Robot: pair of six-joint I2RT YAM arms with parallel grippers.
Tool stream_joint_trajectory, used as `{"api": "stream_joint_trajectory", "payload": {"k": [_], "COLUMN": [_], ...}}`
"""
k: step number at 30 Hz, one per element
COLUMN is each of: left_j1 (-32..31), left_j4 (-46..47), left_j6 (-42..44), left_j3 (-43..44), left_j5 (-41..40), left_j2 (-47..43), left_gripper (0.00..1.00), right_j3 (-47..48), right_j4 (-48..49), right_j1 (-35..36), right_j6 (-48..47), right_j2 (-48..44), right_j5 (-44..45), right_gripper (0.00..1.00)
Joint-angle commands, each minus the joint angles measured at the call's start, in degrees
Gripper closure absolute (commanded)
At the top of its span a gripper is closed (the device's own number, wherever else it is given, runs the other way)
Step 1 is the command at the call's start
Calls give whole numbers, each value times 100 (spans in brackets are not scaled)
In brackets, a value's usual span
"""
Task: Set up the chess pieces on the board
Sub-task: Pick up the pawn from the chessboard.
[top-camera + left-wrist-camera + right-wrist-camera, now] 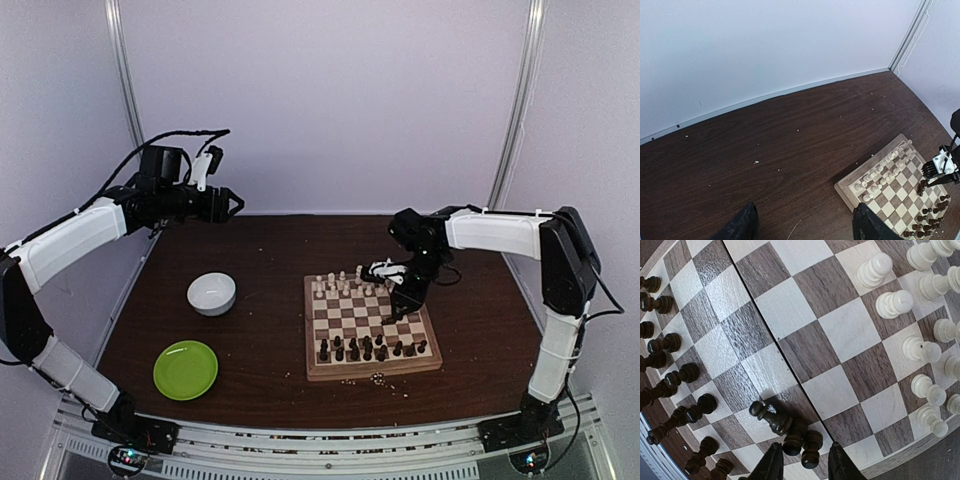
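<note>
1. The step in hand looks like sorting the dark side of the square wooden chessboard with the tan frame (309, 330), which lies on the dark brown wooden table (260, 260), right of centre
2. The pale cream wooden chessmen (345, 283) stand in rows along the board's far edge, and most of the dark brown wooden chessmen (368, 350) stand along its near edge
3. In the right wrist view a small cluster of dark pieces (776, 421) sits on squares by the board's middle seam, and at least one appears to lie on its side
4. The right gripper (804, 454) hangs low over that cluster with its jaws partly apart and two of the dark pieces just ahead of the gap; nothing looks clamped
5. The right arm reaches in from the right, elbow high, wrist bent steeply down at the board
6. The next move probably calls for a fine descent around one piece without knocking its close neighbours, then a gentle squeeze
7. The left gripper (232, 205) is held high near the far left of the table, well away from the board, its fingers (742, 225) spread wide and holding nothing
</note>
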Motion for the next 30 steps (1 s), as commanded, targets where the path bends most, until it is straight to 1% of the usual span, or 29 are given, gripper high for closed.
{"api": "stream_joint_trajectory", "payload": {"k": [1, 13, 16, 20, 23, 25, 27, 30], "left_j1": [51, 52, 48, 48, 53, 46, 45, 53], "left_j4": [142, 138, 139, 138, 141, 138, 137, 141], "left_j6": [-21, -21, -22, -30, -30, -38, -38, -38], "left_j3": [5, 5, 5, 17, 13, 14, 14, 14], "left_j5": [91, 103, 109, 122, 131, 136, 140, 140], "left_j2": [54, 79, 85, 89, 98, 97, 107, 107], "left_gripper": [35, 35, 35, 35, 35, 35, 35, 35], "right_j3": [-181, -192, -208, -263, -298, -332, -340, -410], "right_j4": [-58, -63, -113, -136, -136, -133, -185, -161], "right_j1": [-123, -130, -124, -124, -128, -126, -126, -124], "right_j6": [-158, -339, -379, -414, -421, -417, -437, -462], "right_j2": [-317, -81, -82, -55, -42, -60, -77, -102], "right_j5": [-138, -131, -162, -116, -75, -67, -74, -24], "right_gripper": [68, 68, 70, 71, 74, 74, 70, 69]}}
